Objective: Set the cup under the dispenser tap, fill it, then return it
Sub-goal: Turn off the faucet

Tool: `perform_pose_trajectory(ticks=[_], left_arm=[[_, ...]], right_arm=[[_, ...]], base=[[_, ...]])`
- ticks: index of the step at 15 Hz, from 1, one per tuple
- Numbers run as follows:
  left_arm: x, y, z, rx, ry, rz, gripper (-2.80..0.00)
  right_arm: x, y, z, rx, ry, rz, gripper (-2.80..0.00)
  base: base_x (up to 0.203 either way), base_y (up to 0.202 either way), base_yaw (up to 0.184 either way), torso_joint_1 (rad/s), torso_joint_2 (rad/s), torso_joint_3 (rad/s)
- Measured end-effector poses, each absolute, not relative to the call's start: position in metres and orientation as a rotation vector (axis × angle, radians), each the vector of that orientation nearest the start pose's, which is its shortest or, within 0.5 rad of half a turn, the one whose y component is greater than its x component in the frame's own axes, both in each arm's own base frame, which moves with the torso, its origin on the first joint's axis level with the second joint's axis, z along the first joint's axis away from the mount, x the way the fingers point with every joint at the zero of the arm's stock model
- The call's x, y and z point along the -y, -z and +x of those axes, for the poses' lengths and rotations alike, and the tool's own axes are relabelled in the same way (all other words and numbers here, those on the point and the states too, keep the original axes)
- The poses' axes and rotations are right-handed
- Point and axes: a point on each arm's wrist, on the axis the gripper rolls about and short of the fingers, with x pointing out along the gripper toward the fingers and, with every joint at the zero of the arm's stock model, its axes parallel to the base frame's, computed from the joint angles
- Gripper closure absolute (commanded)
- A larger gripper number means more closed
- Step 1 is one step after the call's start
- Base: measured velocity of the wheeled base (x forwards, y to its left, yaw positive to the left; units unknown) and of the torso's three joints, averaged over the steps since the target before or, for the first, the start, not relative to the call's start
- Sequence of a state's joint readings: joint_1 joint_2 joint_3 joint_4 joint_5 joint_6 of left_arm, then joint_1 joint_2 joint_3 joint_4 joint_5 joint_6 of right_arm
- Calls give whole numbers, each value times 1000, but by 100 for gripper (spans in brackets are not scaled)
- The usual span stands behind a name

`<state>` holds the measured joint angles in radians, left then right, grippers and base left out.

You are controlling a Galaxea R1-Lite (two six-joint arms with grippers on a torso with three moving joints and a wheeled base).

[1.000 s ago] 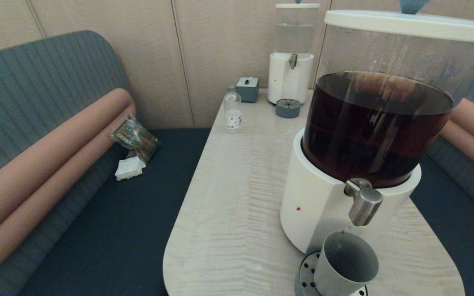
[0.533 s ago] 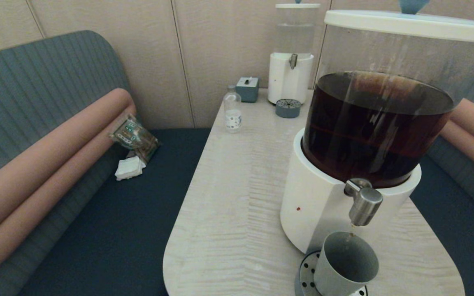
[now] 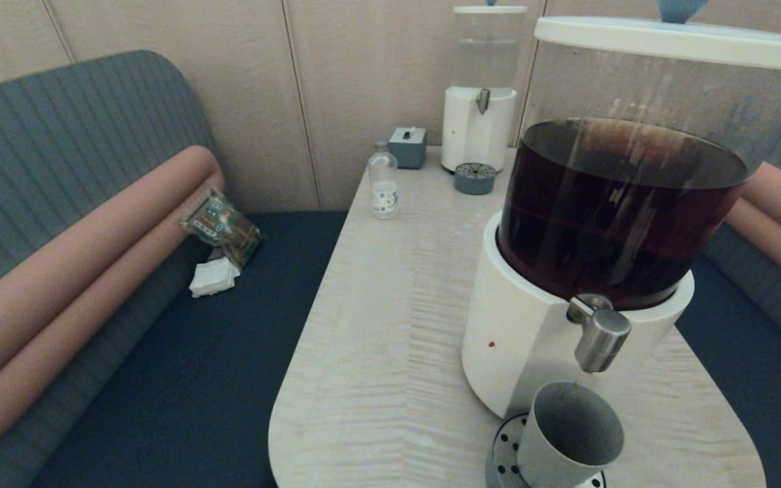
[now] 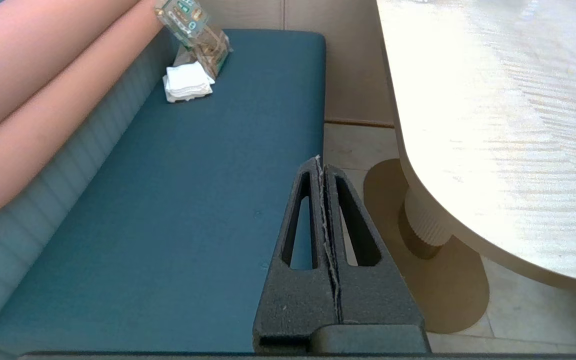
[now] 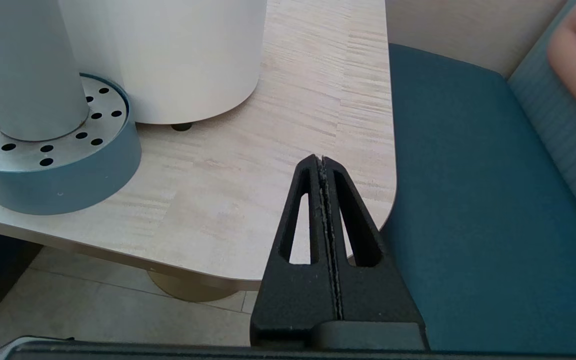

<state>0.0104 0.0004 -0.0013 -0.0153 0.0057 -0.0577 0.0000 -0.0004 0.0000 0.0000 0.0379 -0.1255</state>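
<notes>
The grey-green cup (image 3: 563,437) stands on the perforated drip tray (image 3: 504,444) directly below the brushed-steel dispenser tap (image 3: 599,339) of the large white-based dispenser (image 3: 607,217) with dark brown liquid. The right wrist view shows the cup (image 5: 23,70) upright on the tray (image 5: 58,170). My right gripper (image 5: 322,159) is shut and empty, low off the table's near right corner, apart from the cup. My left gripper (image 4: 319,161) is shut and empty, parked low beside the table over the blue bench seat. Neither gripper shows in the head view.
A smaller dispenser (image 3: 480,102) with clear liquid, a small grey box (image 3: 408,146) and a clear plastic bottle (image 3: 384,181) stand at the table's far end. A snack packet (image 3: 219,225) and white napkins (image 3: 213,278) lie on the left bench. The table (image 3: 390,325) has a rounded near edge.
A thin drip showed below the tap half a second ago. The cup, the dispenser and both arms have not moved.
</notes>
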Motion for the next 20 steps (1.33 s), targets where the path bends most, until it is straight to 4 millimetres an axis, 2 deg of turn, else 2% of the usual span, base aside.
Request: perform_pose_trajectory(ticks=[5,6,8,11,14,18,20], left_arm=[[0,-79,-23,20,-10,-16,0],[0,-83,-25,30,0,-16,0],[1,-106,-33,82,32,-19,0],[4,-159,-54,169,129,-16,0],[7,-225,-67,224,272,-38,0],[10,-308,-54,259,429,-92,0],[10,-344,-39,281,488,-206,0]], right_arm=[[-1,-75,-23,3,-37,-125,0],[-1,-75,-23,3,-38,-126,0],[-1,-75,-23,3,-37,-126,0],[-1,-75,-23,3,-38,-126,0],[-1,-75,-23,3,-38,-126,0],[-1,-75,-23,2,-38,-125,0],[-1,-75,-23,3,-38,-126,0]], base=[[0,0,0,0,0,0],[0,0,0,0,0,0],[0,0,0,0,0,0],[0,0,0,0,0,0],[0,0,0,0,0,0],[0,0,0,0,0,0],[0,0,0,0,0,0]])
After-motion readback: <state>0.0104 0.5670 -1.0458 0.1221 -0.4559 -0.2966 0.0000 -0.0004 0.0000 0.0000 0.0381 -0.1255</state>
